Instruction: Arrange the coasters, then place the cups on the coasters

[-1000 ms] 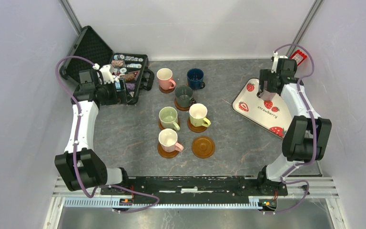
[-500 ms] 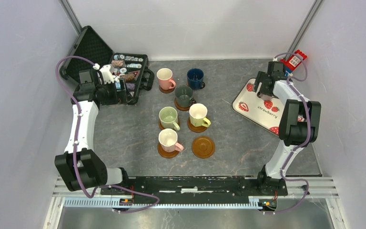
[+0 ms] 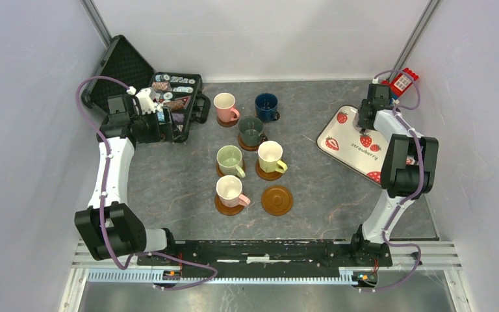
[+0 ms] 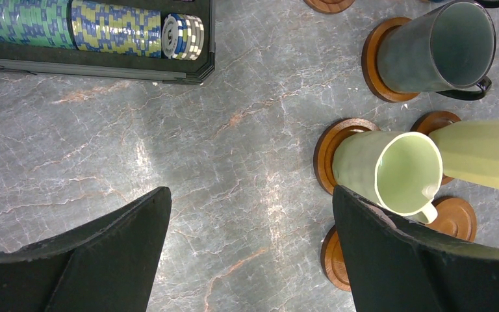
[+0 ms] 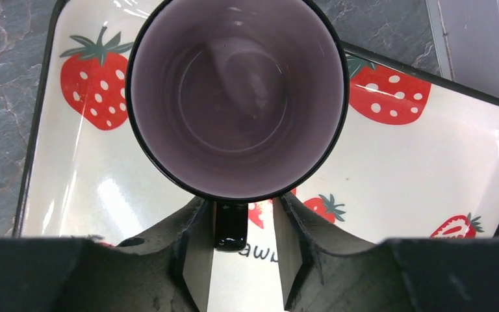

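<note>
Our right pincer [image 5: 242, 214] sets its jaws narrow either side of the mauve mug's [image 5: 237, 97] handle; we cannot tell if they grip. The mug sits upright on the strawberry tray [image 5: 429, 162]. Pickup seems in hand. Next we must clamp, lift, and carry it to the bare coaster [image 3: 277, 200], well apart from the tray. Our left pincer [image 4: 250, 192] hangs wide, empty.

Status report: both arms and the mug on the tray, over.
Left pincer open, hovering over table. Right pincer straddling handle of mauve mug on strawberry tray, grip unconfirmed. One coaster bare.
</note>
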You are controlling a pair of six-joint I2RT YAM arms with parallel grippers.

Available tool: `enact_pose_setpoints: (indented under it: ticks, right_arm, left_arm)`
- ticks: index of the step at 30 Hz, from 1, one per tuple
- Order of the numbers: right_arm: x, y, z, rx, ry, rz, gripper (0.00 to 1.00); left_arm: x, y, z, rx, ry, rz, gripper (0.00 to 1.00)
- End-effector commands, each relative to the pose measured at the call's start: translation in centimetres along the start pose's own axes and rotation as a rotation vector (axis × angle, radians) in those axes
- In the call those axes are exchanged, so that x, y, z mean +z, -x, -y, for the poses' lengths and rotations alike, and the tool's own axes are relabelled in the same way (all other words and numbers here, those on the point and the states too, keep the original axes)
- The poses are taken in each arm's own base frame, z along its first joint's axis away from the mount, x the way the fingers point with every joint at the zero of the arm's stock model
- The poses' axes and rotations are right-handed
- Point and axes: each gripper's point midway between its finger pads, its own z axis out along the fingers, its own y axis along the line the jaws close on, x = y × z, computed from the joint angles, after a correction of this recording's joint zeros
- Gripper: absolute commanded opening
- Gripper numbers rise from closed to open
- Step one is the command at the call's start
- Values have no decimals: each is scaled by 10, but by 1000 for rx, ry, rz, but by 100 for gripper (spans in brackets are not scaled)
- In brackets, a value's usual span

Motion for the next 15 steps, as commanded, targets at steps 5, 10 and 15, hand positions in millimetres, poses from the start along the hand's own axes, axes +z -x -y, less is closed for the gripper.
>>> enact_pose_setpoints:
  ticks: [5, 10, 15]
  right_arm:
    - [9, 11, 22, -77, 41, 52, 19]
    - [-9, 26, 28, -160, 84, 127, 0]
    - [-63, 57, 21, -237, 176, 294, 0]
  left_arm:
    - [-8, 14, -1, 37, 10, 35, 100]
    - [-14, 16, 2, 52, 6, 48, 100]
    - [-23, 17, 8, 60, -6, 71, 100]
